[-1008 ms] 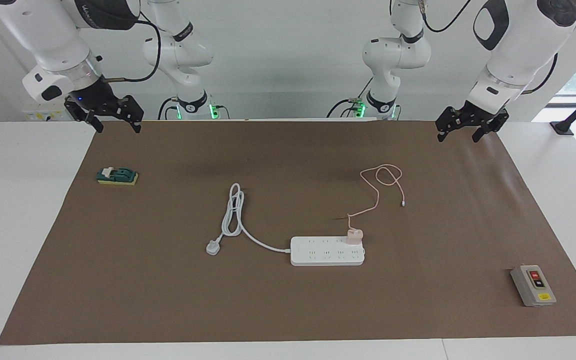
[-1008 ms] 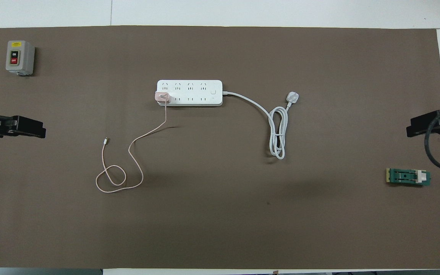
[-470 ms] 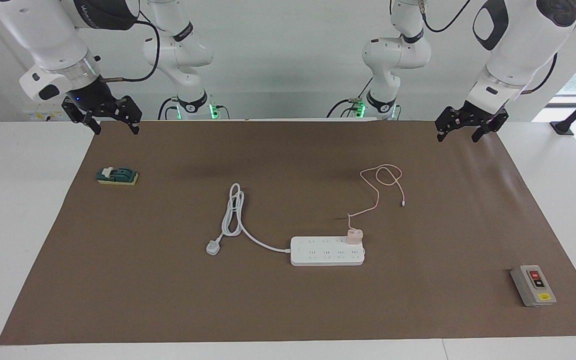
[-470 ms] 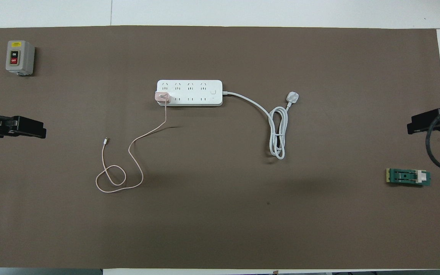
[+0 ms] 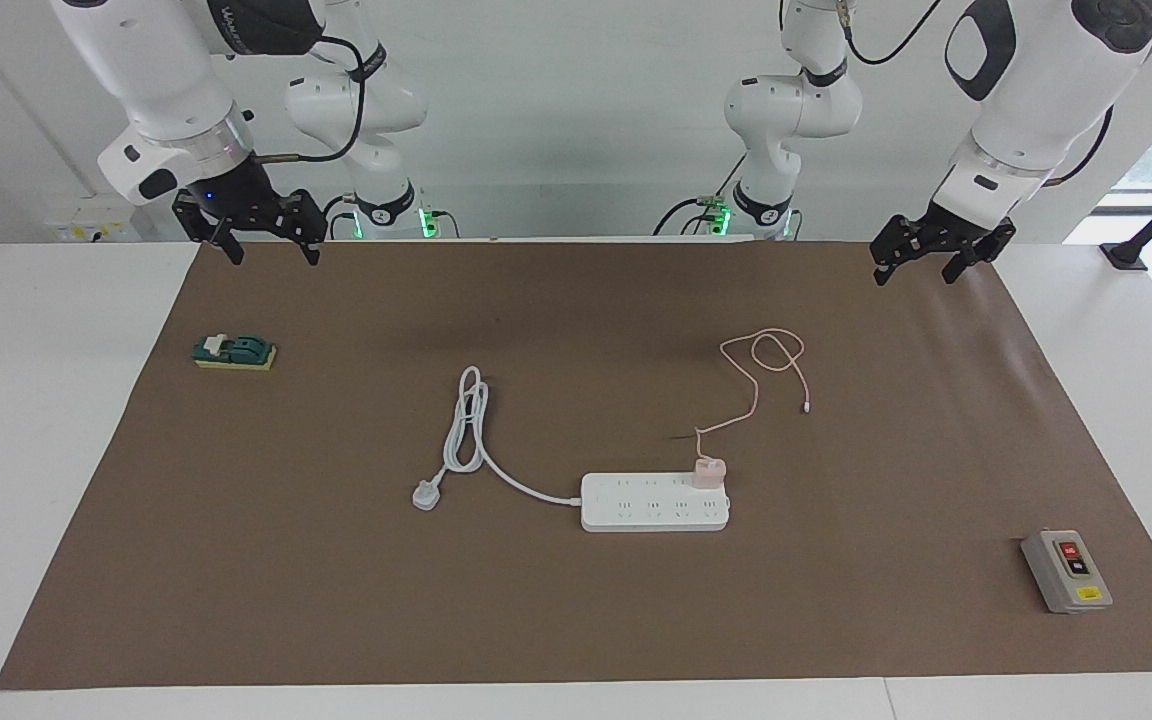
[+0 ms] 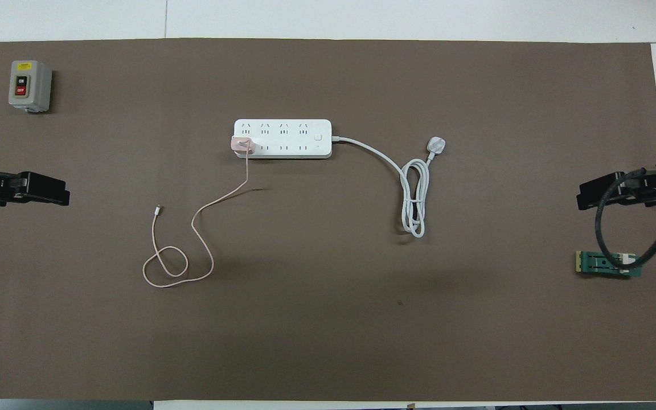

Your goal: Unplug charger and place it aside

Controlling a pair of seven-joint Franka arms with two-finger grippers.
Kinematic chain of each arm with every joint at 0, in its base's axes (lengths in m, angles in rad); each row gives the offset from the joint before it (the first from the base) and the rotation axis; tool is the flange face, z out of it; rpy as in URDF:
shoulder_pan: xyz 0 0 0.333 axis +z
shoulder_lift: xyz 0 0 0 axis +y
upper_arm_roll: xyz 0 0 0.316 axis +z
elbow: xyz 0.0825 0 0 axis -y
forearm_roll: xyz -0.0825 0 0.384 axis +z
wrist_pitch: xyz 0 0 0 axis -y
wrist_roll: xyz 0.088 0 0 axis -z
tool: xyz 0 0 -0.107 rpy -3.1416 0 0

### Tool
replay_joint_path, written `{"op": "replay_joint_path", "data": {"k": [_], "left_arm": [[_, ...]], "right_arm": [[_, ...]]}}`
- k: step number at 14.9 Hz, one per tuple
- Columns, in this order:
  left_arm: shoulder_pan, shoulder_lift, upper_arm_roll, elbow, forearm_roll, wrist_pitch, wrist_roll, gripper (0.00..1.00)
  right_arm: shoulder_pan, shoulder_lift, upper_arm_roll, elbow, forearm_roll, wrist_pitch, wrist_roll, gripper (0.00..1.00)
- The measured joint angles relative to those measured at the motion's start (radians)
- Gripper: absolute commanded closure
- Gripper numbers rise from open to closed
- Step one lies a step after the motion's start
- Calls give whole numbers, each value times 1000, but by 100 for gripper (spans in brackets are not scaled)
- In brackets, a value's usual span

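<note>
The charger [image 5: 708, 471] is a small pale pink cube plugged into the end socket of the white power strip [image 5: 654, 503], at the end toward the left arm. Its thin pink cable [image 5: 756, 395] runs toward the robots and ends in a loop. In the overhead view the charger [image 6: 241, 146] sits on the strip [image 6: 288, 132] and the cable [image 6: 203, 210] trails nearer to the robots. My left gripper [image 5: 916, 272] is open and empty, raised over the middle of the mat's edge at its own end, also seen from overhead [image 6: 60, 196]. My right gripper [image 5: 273, 255] is open and empty, raised over the mat's edge at its end [image 6: 584, 198].
The strip's thick white cord with a white plug [image 5: 425, 494] lies coiled beside it toward the right arm's end. A green knife switch [image 5: 234, 352] lies under the right gripper's area. A grey on/off button box [image 5: 1066, 571] stands at the mat's corner farthest from the robots, left arm's end.
My right gripper has moved inward from the mat's edge toward the table's middle. The left arm has barely moved. The charger and the strip have not moved.
</note>
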Motion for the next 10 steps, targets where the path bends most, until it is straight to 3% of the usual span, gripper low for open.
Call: {"op": "replay_joint_path", "data": {"k": [6,10], "left_arm": [[-3,0,-10,-8,0,4,-268,0],[-41,0,-18,-24,0,0,-429,0]], "right_arm": [[7,60,0,-14,201,43,412,0],[78,147,3,-9,337,83,754,0]]}}
